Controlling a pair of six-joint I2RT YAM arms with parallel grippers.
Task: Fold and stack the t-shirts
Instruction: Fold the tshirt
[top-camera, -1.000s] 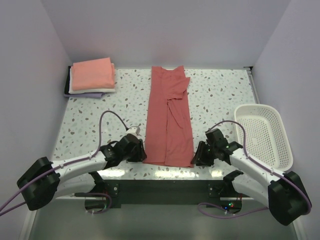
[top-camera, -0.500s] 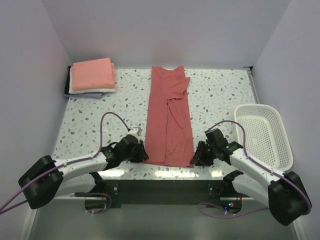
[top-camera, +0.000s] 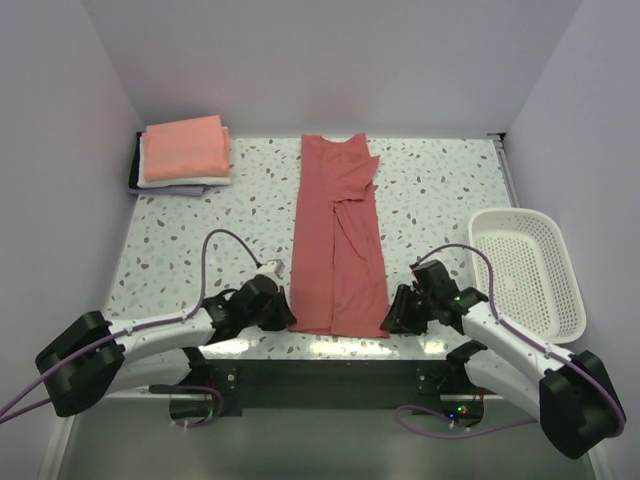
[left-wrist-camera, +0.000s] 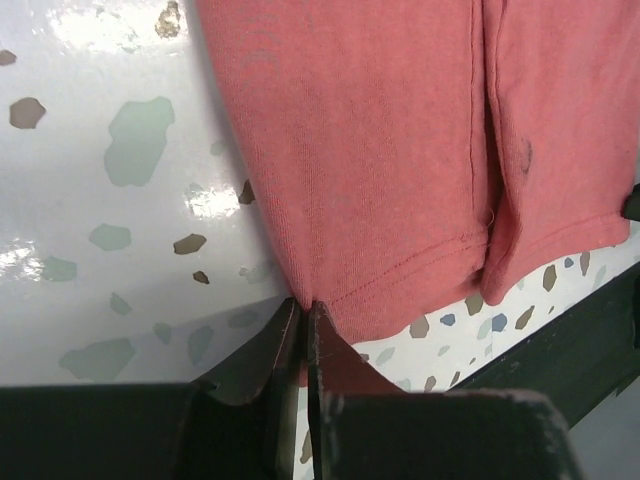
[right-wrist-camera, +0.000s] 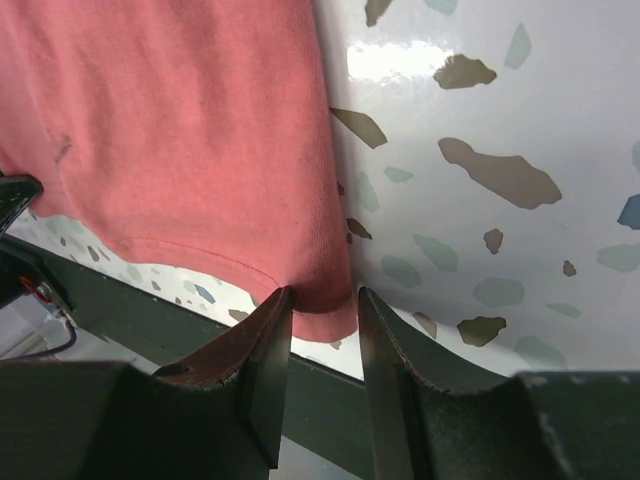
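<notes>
The surface (top-camera: 190, 240) is a glossy white terrazzo top flecked with grey, green and brown chips, catching bright glare near its front; a dark frame (top-camera: 320, 385) runs under its near edge; plain pale lavender walls (top-camera: 330, 60) close it in at the back and on both sides.

The dusty-red t-shirt (top-camera: 338, 240) lies flat down the middle of the surface, folded lengthwise into a long narrow strip, its neck at the far end and its hem at the near edge; a sleeve is folded in across the upper part.

The left pincer (left-wrist-camera: 303, 312) is pressed together on the near-left corner of the hem, the cloth caught between its dark fingertips; the right pincer (right-wrist-camera: 322, 300) stands slightly spread, its fingers (right-wrist-camera: 262, 350) straddling the near-right corner of the hem without pressing on it.

At the far-left corner sits a stack of folded t-shirts (top-camera: 185, 150), salmon-pink on top, white beneath, lavender at the bottom; well apart at the right edge rests a white lattice basket (top-camera: 528, 270).
</notes>
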